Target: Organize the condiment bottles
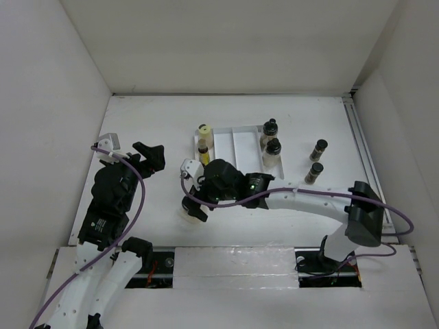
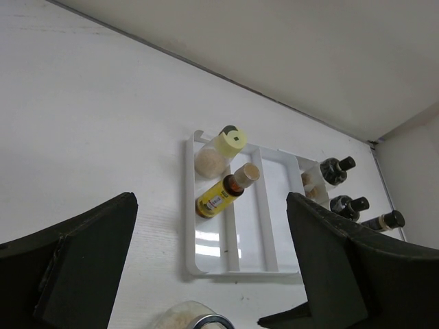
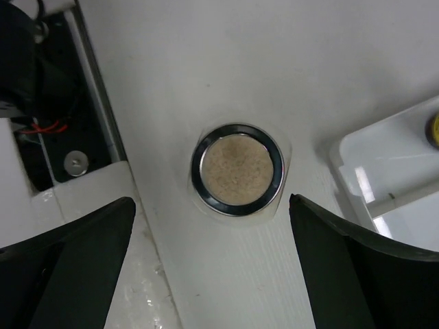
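- Right wrist: the right claw (image 3: 212, 233) is spread wide and holds nothing. The silver-lidded jar (image 3: 237, 169) stands on the tabletop (image 3: 206, 55) directly below, between the fingers. The jar looks wide for this opening, so an off-centre descent could land a finger on the lid rim and tip it. Its height is unreadable from above.
- A corner of the white divided tray (image 3: 363, 154) sits just beyond one finger, where a swing could clip it.
- Left wrist: the left claw (image 2: 210, 205) is spread and empty. Ahead of it, a yellow-capped bottle (image 2: 219, 152) stands beside a yellow-labelled bottle (image 2: 223, 194); whether that one leans or lies flat is unclear. The jar is cut off below.
- Top external: the right arm (image 1: 302, 199) hides the jar. Slim dark bottles (image 1: 319, 147) stand outside the tray, well away from both claws.
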Available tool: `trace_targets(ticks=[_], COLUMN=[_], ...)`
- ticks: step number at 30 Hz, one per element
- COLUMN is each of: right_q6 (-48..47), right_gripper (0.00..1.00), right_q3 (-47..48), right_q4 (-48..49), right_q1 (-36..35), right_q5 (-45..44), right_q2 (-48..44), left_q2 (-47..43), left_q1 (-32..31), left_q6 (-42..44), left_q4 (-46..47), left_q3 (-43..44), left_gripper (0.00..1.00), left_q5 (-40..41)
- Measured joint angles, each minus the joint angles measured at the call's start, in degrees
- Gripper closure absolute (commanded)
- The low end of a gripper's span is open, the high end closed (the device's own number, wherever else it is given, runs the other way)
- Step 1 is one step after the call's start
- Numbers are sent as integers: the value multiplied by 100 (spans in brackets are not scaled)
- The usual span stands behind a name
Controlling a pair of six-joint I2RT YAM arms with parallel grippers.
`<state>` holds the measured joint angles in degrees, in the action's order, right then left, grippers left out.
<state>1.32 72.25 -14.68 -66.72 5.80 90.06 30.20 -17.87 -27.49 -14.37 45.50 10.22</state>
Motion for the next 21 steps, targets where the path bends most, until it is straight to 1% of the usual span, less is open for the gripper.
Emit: trace_targets(ticks=[3, 7, 14, 16, 18, 21], right_q6=[37, 131, 332, 391, 463, 525], right_gripper=[0, 0, 0, 3, 3, 6], right_q3=[2, 2, 103, 116, 120, 155], right_q4=[-31, -31, -11, 24, 70, 149], right_q1=[-26, -39, -52, -68, -87, -125], right_q5=[-74, -245, -396, -396, -407, -450], right_q2=[433, 772, 977, 1032, 1093, 1204], left_q2=[0, 0, 0, 0, 0, 0], left_q1=[0, 0, 0, 0, 0, 0], left_q6=[0, 0, 0, 0, 0, 0], left_q4=[0, 0, 0, 0, 0, 0], left_q3=[0, 0, 0, 0, 0, 0], left_gripper=[14, 14, 14, 14, 14, 14], left_q5=[9, 13, 13, 11, 11, 11])
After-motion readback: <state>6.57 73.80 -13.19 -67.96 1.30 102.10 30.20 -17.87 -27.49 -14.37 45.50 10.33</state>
